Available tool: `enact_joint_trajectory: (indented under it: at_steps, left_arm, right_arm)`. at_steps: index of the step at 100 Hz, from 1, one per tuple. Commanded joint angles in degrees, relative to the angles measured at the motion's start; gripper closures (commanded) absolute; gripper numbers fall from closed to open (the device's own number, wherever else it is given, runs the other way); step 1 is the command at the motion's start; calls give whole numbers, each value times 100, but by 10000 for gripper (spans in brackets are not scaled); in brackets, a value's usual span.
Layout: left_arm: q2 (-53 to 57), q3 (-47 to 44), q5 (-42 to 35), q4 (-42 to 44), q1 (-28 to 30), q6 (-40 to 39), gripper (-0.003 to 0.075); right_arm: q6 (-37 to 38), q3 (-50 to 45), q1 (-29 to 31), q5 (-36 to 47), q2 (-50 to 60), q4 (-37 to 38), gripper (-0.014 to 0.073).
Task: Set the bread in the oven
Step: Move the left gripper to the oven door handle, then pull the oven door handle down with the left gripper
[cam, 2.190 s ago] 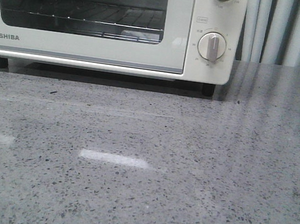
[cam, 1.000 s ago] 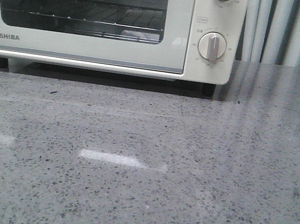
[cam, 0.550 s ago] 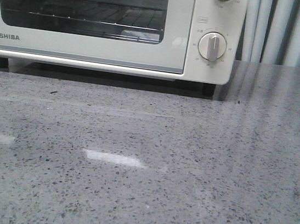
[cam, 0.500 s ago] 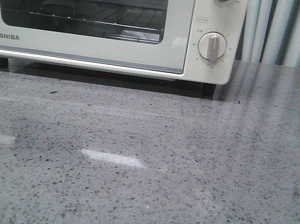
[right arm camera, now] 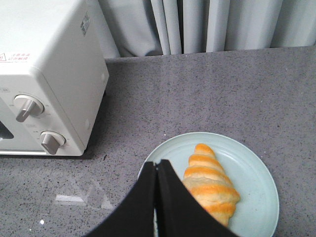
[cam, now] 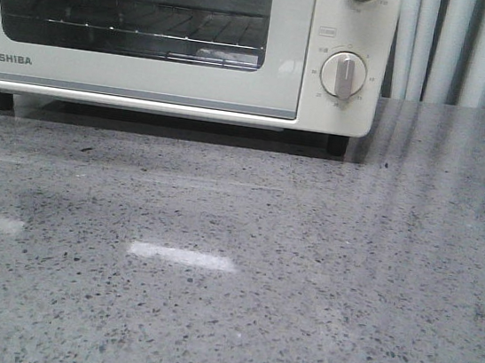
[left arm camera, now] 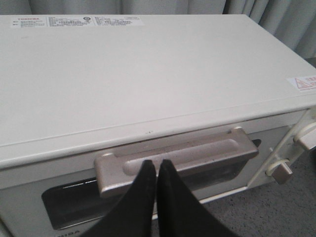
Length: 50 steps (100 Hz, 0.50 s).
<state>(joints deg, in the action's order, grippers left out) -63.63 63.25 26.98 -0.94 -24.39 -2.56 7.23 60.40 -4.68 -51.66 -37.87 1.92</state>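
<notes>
The left gripper, its fingers pressed together and empty, hangs just in front of the handle of the closed oven. The bread lies on the plate on the counter, just beside the right gripper, also clenched and empty.

Cream oven; orange-striped bread; mint plate.

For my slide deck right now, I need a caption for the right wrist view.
Closed right tool above a striped croissant on a pale green plate, beside the shut Toshiba toaster oven.
</notes>
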Motion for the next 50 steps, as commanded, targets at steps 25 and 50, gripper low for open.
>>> enact_joint_trajectory:
  at_steps: [25, 50]
  left_arm:
    - [-616, 485, -691, -107, -39, 19, 741]
    - [-845, 497, 137, -156, -39, 98, 741]
  right_arm:
    - [-80, 184, -2, 355, -64, 9, 653]
    - [-80, 184, -2, 355, -64, 9, 653]
